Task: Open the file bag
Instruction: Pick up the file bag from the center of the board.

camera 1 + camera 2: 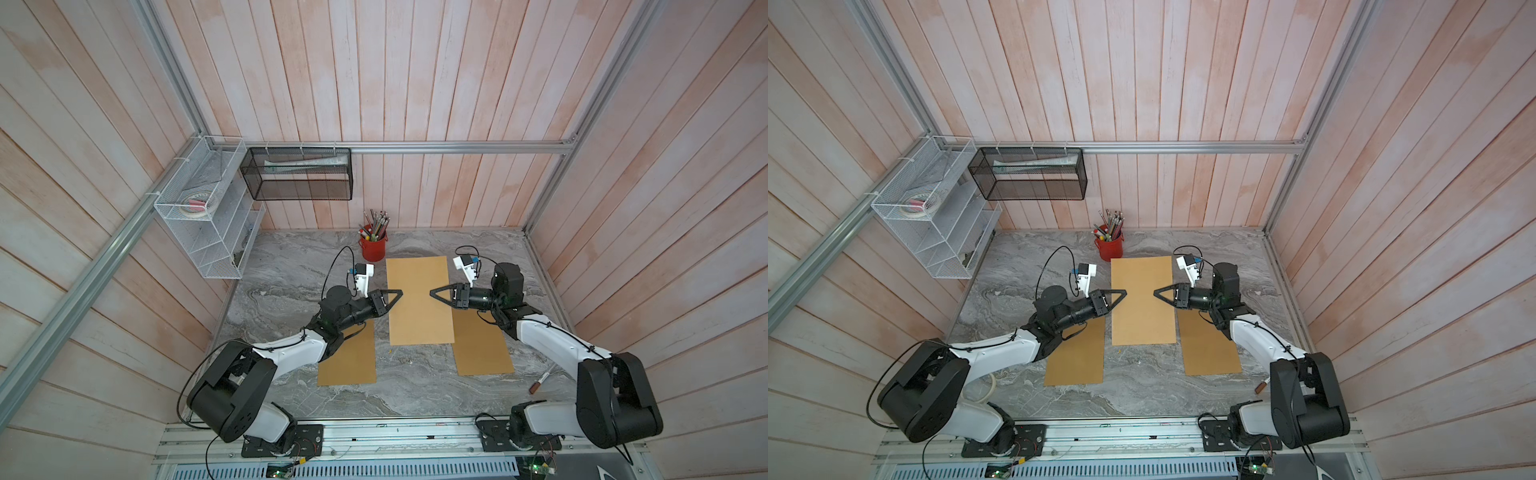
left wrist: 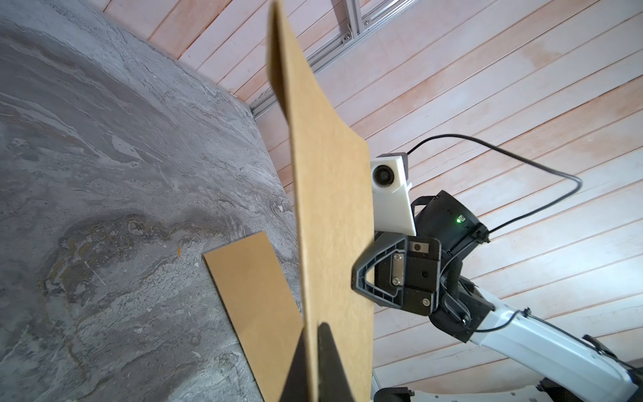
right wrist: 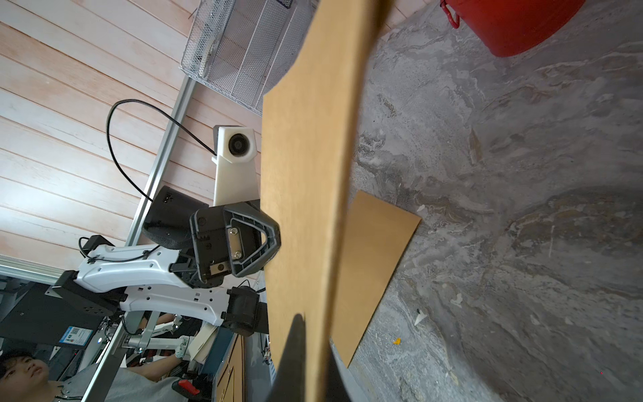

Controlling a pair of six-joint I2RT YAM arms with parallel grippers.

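Soft even light, wide-angle bowed edges (file bag (image 3: 306,191) blurs close-up).

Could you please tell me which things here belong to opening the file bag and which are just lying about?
In the job: file bag, held up between left hand and right hand, both shut on its edges.
Lying about: two flat brown envelopes, red pen pot, marker, white wire rack, black mesh basket.

White arms (image 1: 291,351); black joints (image 1: 226,399); left pincer (image 1: 400,293), right pincer (image 1: 432,292) black triangles.
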